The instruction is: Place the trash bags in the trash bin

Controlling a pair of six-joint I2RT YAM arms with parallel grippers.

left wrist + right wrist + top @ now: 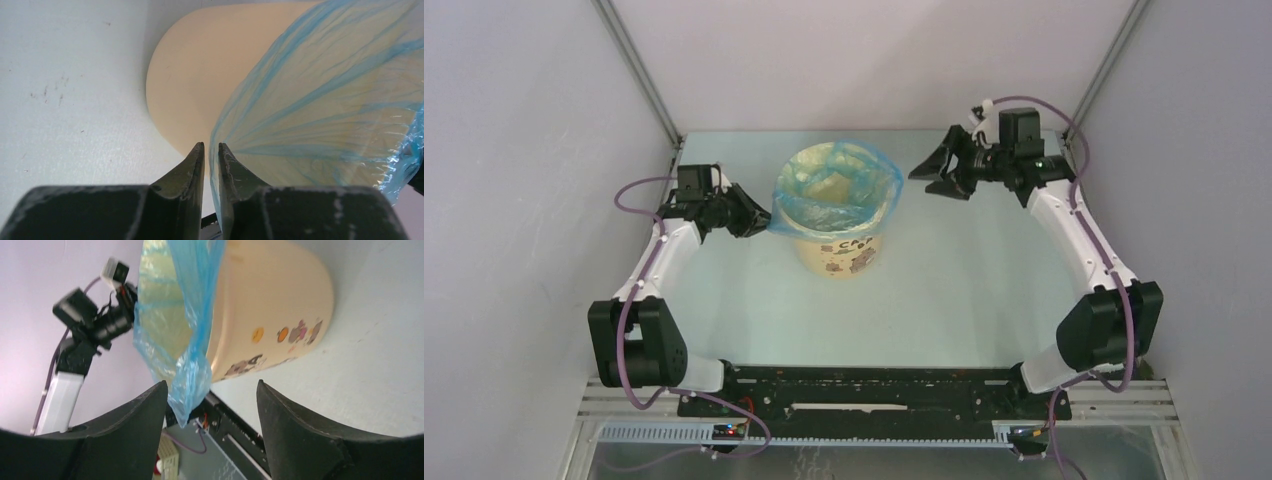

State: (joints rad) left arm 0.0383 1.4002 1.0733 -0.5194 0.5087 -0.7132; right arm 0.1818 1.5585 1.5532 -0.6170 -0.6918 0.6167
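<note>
The tan-yellow trash bin [842, 252] stands upright at the table's middle rear. A translucent blue trash bag [836, 188] lines it, its rim draped over the bin's edge. My left gripper [750, 216] is at the bin's left side, shut on the bag's hanging edge. In the left wrist view the thin blue film [325, 100] runs between the nearly closed fingers [211, 146], with the bin wall [190, 75] behind. My right gripper [940, 172] is open and empty, to the right of the bin and apart from it. The right wrist view shows the gripper [212, 386], the bin [272, 300] and the bag [186, 320].
Grey enclosure walls stand close on the left, rear and right, with metal corner posts [639, 75]. A black mounting rail [874, 385] runs along the near edge. The left arm [95, 320] shows beyond the bin in the right wrist view.
</note>
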